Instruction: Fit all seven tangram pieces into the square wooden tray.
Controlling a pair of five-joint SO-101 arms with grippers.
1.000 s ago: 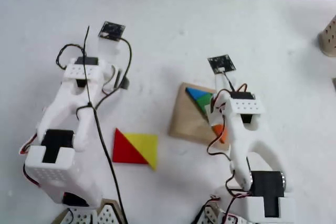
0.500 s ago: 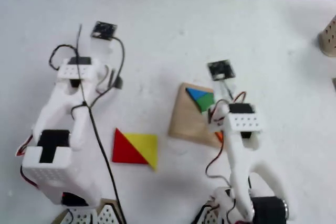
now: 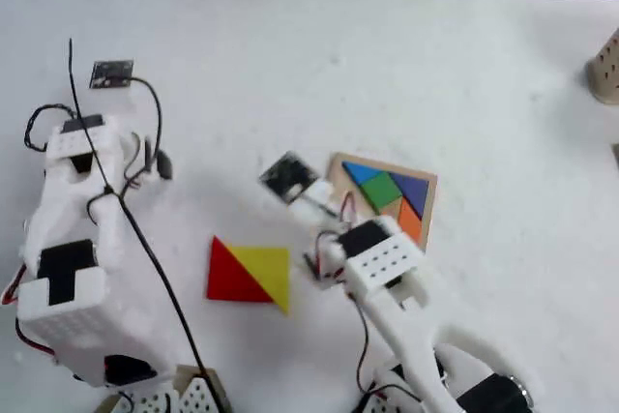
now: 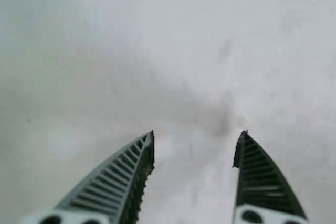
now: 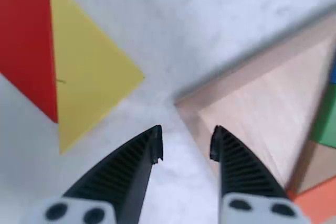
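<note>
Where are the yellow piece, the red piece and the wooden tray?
yellow piece (image 3: 270,269), high view, middle of its face.
red piece (image 3: 232,279), high view, middle of its face.
tray (image 5: 256,109), right wrist view, bare wooden floor.

**pegboard_pete:** quick headcount, how many pieces can you actually count?

**tanfan:** Seven. Five inside the tray: one blue piece, one green piece, one purple piece, one orange piece, one plain wood-coloured piece. Two more outside it, lying near the tray and touching each other: one red triangle, one yellow triangle.

**pegboard_pete:** just seven?

**tanfan:** That's all I can count, an arm covers part of the tray.

**pegboard_pete:** and the hardware?

**tanfan:** Two arms, left arm and right arm. Two grippers, left gripper and right gripper, two fingers each. One tray. Plus one pale holed block, well apart from the tray.
</note>
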